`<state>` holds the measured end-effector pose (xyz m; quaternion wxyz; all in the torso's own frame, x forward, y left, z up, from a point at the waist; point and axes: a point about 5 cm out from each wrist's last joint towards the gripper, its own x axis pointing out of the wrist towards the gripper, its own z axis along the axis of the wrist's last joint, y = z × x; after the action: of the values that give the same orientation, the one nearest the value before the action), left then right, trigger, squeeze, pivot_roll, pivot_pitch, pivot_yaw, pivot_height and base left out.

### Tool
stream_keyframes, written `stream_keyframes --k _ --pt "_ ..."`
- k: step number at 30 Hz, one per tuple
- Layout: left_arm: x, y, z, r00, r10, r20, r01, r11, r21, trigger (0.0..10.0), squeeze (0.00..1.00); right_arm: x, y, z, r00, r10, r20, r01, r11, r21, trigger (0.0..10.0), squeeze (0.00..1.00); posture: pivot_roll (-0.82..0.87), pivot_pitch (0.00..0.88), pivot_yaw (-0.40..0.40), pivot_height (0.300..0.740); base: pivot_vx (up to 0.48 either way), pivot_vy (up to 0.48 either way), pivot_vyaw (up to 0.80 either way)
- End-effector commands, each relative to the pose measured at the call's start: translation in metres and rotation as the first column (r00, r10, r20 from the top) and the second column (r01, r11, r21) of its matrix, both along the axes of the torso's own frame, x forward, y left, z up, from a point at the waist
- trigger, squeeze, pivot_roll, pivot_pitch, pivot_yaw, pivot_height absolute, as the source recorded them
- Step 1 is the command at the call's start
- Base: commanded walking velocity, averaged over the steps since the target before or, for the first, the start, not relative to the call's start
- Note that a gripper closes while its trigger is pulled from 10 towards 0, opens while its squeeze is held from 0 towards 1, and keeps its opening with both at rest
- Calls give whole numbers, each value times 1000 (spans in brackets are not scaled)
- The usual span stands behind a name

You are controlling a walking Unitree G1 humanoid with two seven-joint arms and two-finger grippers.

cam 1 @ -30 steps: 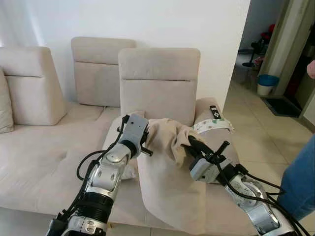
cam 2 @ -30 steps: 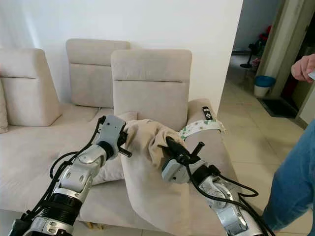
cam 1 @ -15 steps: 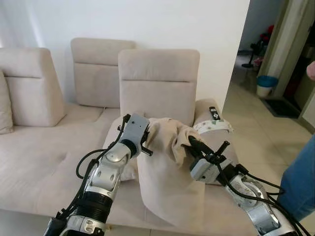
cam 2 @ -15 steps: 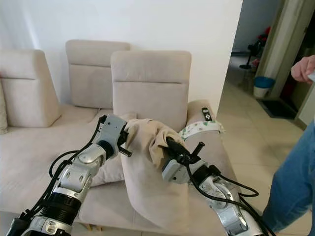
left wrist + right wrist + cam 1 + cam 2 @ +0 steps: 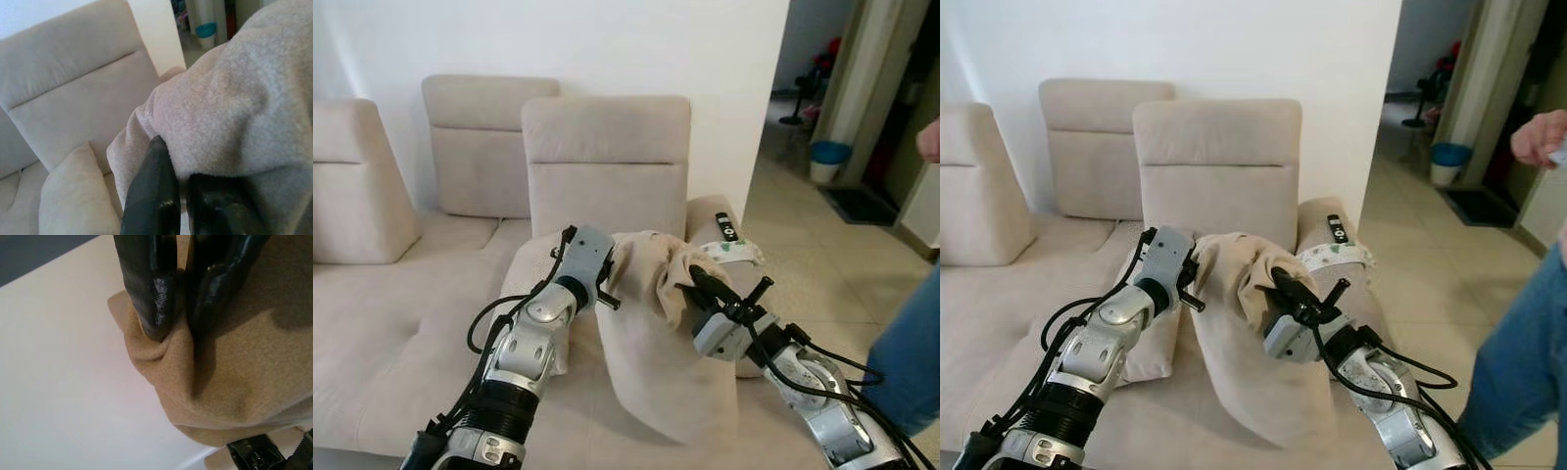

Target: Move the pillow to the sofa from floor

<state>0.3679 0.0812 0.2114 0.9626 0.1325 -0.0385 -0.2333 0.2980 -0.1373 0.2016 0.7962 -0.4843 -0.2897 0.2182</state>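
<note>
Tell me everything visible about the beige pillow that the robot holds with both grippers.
The beige pillow is soft and looks like fleecy fabric, limp and creased. The left gripper and the right gripper each pinch a bunched part of its upper edge, fingers shut on the cloth. It hangs down from them over the beige sofa, its lower end resting on the seat, beside a smaller cream cushion.
</note>
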Motion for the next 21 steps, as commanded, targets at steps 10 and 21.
stream_keyframes --k 10,21 --pt "-6 -26 28 983 -134 126 137 991 -11 10000 0 -2 14 2 998 58 9 -58 998 -10 10000 0 45 0 53 740 291 0 0" --pt "-2 -22 30 987 -77 142 78 997 -4 10000 0 11 3 1 994 -37 -99 47 994 100 10000 0 42 0 55 740 132 0 0"
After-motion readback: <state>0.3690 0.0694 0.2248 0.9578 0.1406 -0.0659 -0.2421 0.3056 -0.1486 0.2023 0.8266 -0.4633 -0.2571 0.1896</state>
